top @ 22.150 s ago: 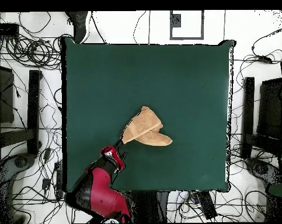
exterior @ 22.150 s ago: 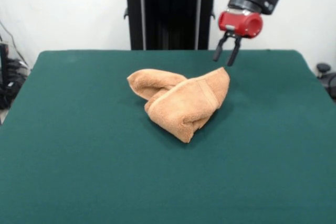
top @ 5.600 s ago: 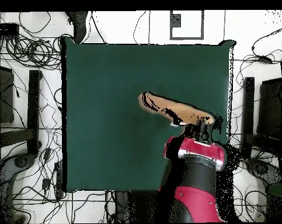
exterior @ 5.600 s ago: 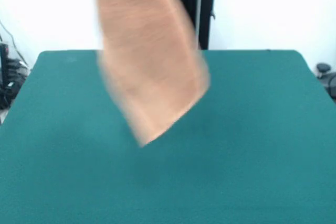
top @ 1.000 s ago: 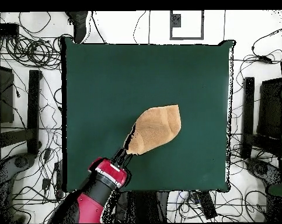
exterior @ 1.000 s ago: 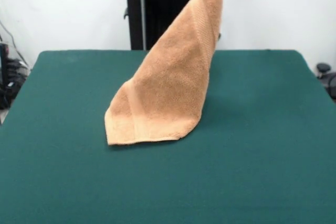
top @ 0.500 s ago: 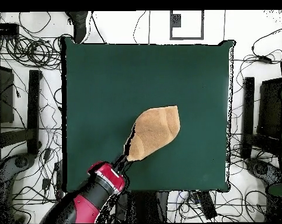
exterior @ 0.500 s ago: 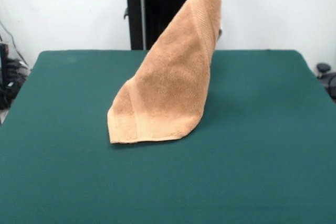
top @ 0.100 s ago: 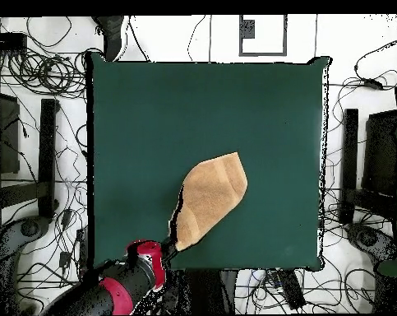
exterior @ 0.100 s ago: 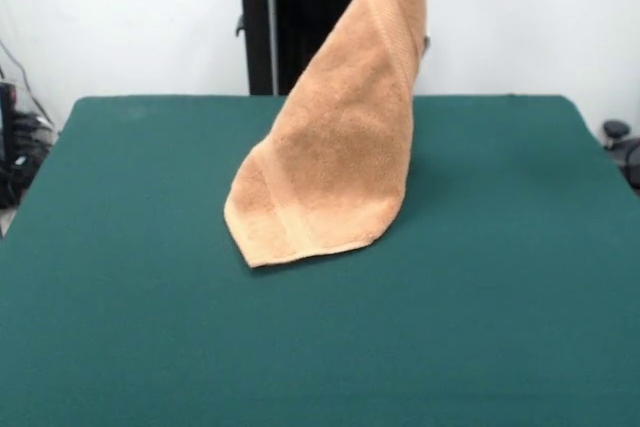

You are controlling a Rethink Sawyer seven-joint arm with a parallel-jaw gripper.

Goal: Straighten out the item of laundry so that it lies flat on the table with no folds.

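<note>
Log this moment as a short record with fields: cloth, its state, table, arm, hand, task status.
cloth: orange-tan towel
state: held up by one corner, hanging at a slant; its lower banded hem rests on the table, the rest is lifted off it
table: dark green top
arm: red and black, by the table's edge nearest the robot in the overhead view
hand: at the towel's raised corner; grip itself not clear
task status: not done; towel not yet flat

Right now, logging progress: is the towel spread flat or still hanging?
Hanging. The towel slopes up from its hem on the table to a raised corner near the gripper; not flat yet.
</note>
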